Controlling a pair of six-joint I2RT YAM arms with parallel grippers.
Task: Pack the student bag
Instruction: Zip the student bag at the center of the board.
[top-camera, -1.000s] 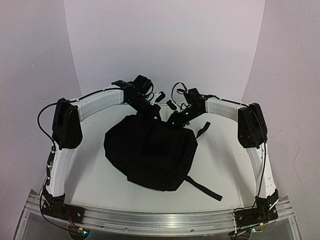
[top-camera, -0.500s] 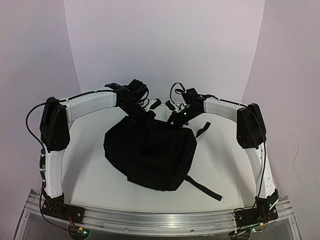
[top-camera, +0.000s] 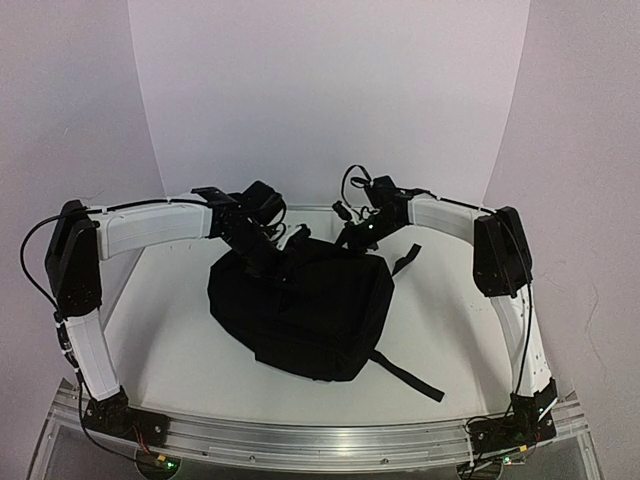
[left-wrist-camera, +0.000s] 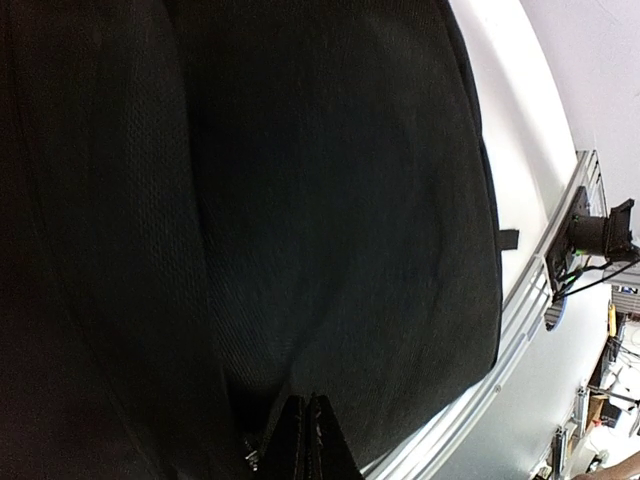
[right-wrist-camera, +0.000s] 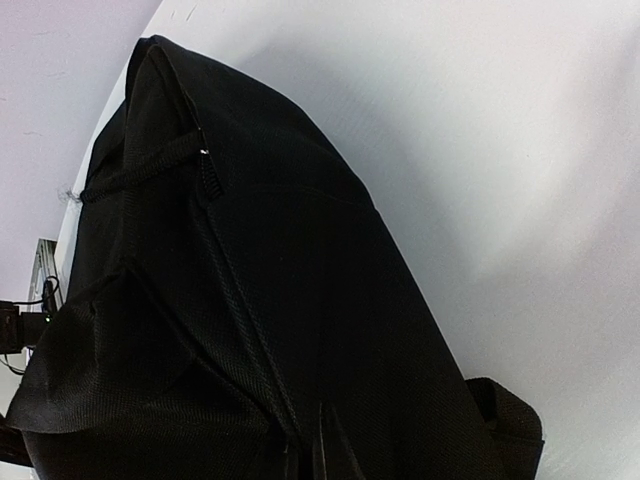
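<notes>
The student bag (top-camera: 305, 310) is a soft black backpack lying flat mid-table, its zipper (right-wrist-camera: 235, 300) shut along the top. My left gripper (top-camera: 272, 262) presses on the bag's upper middle. In the left wrist view its jaws (left-wrist-camera: 308, 440) are shut tight on the black fabric (left-wrist-camera: 330, 200), and a crease runs up from the tips. My right gripper (top-camera: 350, 240) is at the far right top corner. In the right wrist view its jaws (right-wrist-camera: 318, 450) are shut where the zipper seam runs in between them. What exactly each pinches is hidden.
A long black strap (top-camera: 410, 378) trails from the bag toward the near right, and a short one (top-camera: 405, 260) sticks out at the far right. A carry loop (right-wrist-camera: 140, 170) sits at the bag's top. The metal rail (top-camera: 320, 440) lines the near edge.
My left arm has swung left and toward me over the bag with its jaws shut. My right gripper has closed on the seam and otherwise stayed in place.
</notes>
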